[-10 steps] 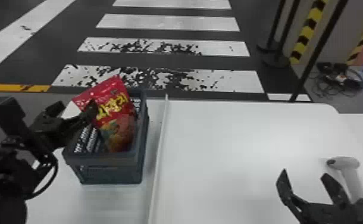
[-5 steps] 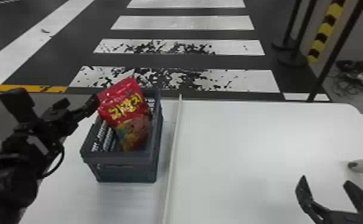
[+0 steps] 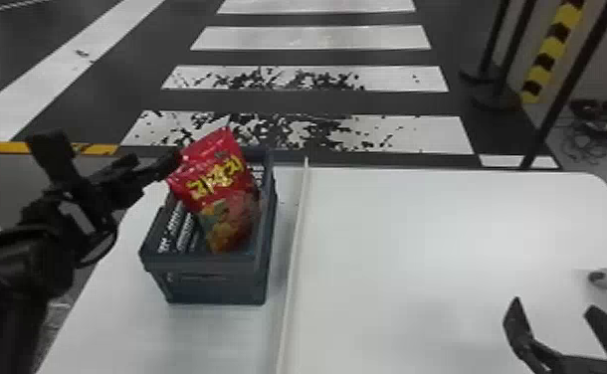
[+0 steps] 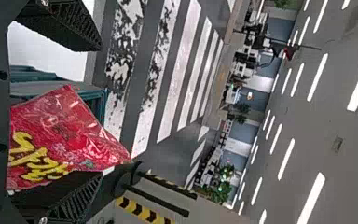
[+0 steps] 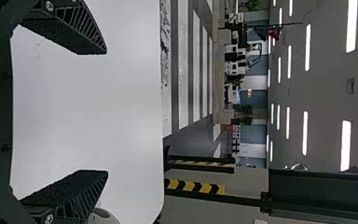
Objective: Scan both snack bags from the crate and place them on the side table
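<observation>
Bordering the bag's (image 3: pixel 215 174) edge, left end effector (image 3: pixel 157 161) gapes; right end effector (image 3: pixel 554 304) gapes roomily.

The left tool (image 3: pixel 157 161) stands open, its two black, ribbed fingers (image 4: pixel 63 198) wide apart. A red bag (image 4: pixel 63 133) with yellow lettering shows between them, nearer one finger, overlapping the crate (image 4: pixel 98 95). Beside the crate is the white surface (image 4: pixel 51 58); beyond lie a striped floor (image 4: pixel 142 142), black-and-yellow bands (image 4: pixel 142 211) and ceiling lights (image 4: pixel 311 198).
</observation>
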Controlling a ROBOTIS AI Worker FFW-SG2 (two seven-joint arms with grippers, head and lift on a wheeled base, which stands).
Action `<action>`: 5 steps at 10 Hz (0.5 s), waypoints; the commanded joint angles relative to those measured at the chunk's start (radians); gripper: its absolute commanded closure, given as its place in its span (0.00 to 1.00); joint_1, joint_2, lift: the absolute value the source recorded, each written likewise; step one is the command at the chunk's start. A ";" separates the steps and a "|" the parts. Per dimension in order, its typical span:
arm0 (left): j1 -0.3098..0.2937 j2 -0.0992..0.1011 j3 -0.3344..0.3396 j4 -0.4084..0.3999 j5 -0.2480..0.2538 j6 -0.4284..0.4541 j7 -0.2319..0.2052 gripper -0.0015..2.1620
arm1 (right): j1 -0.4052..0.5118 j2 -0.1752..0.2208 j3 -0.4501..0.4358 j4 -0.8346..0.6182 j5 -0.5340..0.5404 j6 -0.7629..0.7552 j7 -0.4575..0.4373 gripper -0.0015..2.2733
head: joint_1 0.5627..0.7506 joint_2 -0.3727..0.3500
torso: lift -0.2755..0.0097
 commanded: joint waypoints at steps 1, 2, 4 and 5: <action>-0.047 0.010 -0.008 0.045 -0.005 0.033 -0.044 0.02 | -0.003 -0.002 -0.003 0.002 -0.003 0.003 0.000 0.03 | 0.70 0.60 | 0.63; -0.070 0.011 -0.018 0.060 -0.020 0.079 -0.082 0.02 | -0.007 -0.002 -0.006 0.005 -0.004 0.007 0.000 0.03 | 0.70 0.59 | 0.63; -0.071 0.014 -0.022 0.060 -0.043 0.085 -0.089 0.02 | -0.017 -0.002 -0.006 0.016 -0.009 0.007 0.000 0.03 | 0.70 0.57 | 0.63; -0.070 0.016 -0.022 0.060 -0.043 0.085 -0.089 0.02 | -0.020 -0.004 -0.006 0.024 -0.009 0.007 0.000 0.03 | 0.70 0.56 | 0.63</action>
